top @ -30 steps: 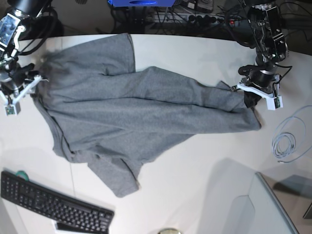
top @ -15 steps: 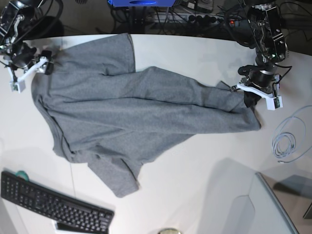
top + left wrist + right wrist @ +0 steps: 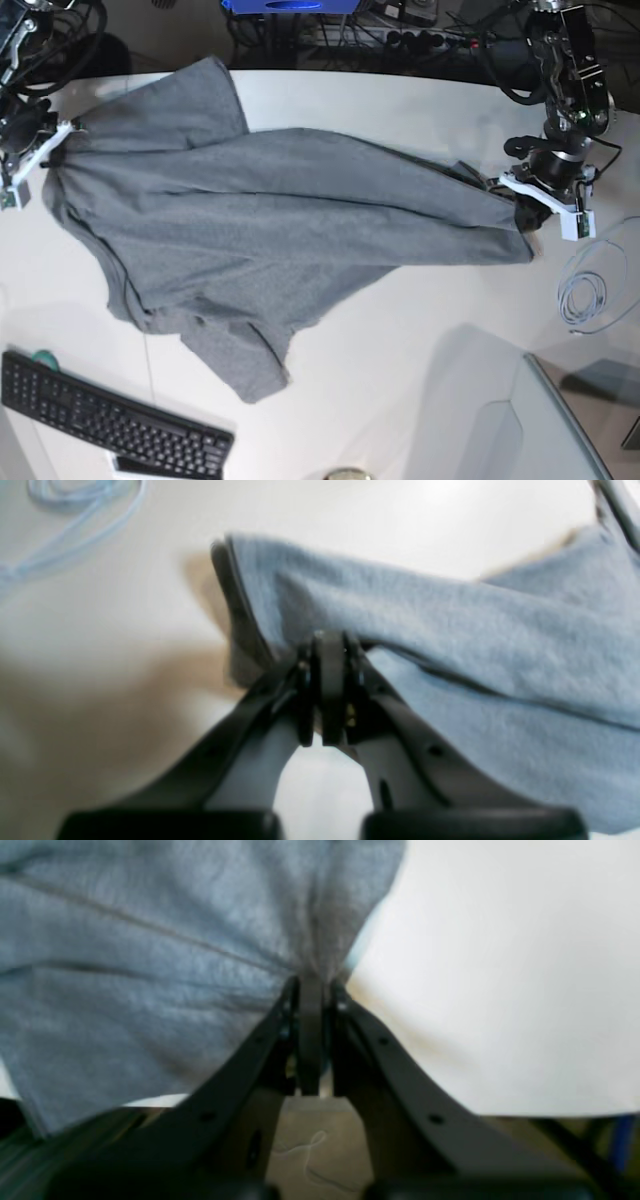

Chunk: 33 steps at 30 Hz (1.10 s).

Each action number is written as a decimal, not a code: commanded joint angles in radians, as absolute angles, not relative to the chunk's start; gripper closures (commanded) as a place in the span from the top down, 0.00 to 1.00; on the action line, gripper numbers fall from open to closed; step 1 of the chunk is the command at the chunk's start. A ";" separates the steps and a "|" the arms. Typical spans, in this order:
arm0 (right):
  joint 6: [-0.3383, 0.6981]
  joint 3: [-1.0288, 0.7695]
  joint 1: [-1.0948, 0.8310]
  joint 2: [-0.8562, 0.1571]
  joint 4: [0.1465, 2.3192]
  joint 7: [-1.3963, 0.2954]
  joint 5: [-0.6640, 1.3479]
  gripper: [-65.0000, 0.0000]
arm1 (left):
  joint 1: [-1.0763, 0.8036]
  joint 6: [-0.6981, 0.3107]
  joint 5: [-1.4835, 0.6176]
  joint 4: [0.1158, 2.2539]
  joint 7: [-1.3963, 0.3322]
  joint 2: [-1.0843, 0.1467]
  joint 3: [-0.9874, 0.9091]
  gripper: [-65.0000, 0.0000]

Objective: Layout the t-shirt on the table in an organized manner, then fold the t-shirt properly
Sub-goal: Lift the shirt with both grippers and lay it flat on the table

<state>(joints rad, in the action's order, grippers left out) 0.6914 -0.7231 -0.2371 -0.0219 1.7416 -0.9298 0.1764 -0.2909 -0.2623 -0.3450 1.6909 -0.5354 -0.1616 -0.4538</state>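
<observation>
— Looking across the white surface (image 3: 400,330) from above: grey t-shirt (image 3: 270,240) spread wide, stretched between two arms, touching the surface over most of its length.

— Held at both ends?

— Yes. Left gripper (image 3: 527,203), at the right of the base view, clamped on a bunched corner of fabric near the surface's edge. Seen close in the left wrist view: left gripper (image 3: 327,650) pinched tight, cloth folded over just above the tips, t-shirt (image 3: 475,645) trailing off to the right.

— And the other side?

— Right gripper (image 3: 42,155), at the far left of the base view, closed on the fabric near the back edge. Confirmed by the right wrist view: right gripper (image 3: 310,985) tight together, t-shirt (image 3: 150,955) gathered into creases running toward the pinch point, bare surface (image 3: 500,990) to the right.

— Lying flat?

— Not fully. Long folds running diagonally between the two grips; one sleeve flopped toward the front, crumpled, near a black keyboard (image 3: 110,420). Coiled pale cable (image 3: 583,295) resting apart from the shirt, just beyond the left gripper.
</observation>
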 commanded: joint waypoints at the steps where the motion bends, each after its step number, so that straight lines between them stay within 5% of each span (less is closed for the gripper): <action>1: 0.698 -0.720 -0.226 -0.031 1.793 -0.932 0.191 0.00 | -0.282 -0.268 -0.352 1.733 -0.529 -0.173 -0.455 0.00; 10: 0.698 -0.555 0.110 -0.180 1.652 -0.986 0.102 0.00 | 0.068 -0.268 -0.266 1.682 -0.691 -0.254 -0.321 0.00; 22: 0.698 -0.418 0.766 -0.282 1.122 -0.720 -0.222 0.00 | 0.766 -0.268 -0.068 1.069 -0.624 -0.183 -0.059 0.00; 28: 0.698 -0.357 1.015 -0.352 1.118 -0.708 -0.260 0.00 | 1.041 -0.268 -0.077 0.981 -0.601 -0.159 -0.073 0.00; 33: 0.698 -0.283 1.104 -0.424 1.320 -0.800 -0.260 0.00 | 1.093 -0.268 -0.079 1.194 -0.664 -0.176 -0.091 0.00</action>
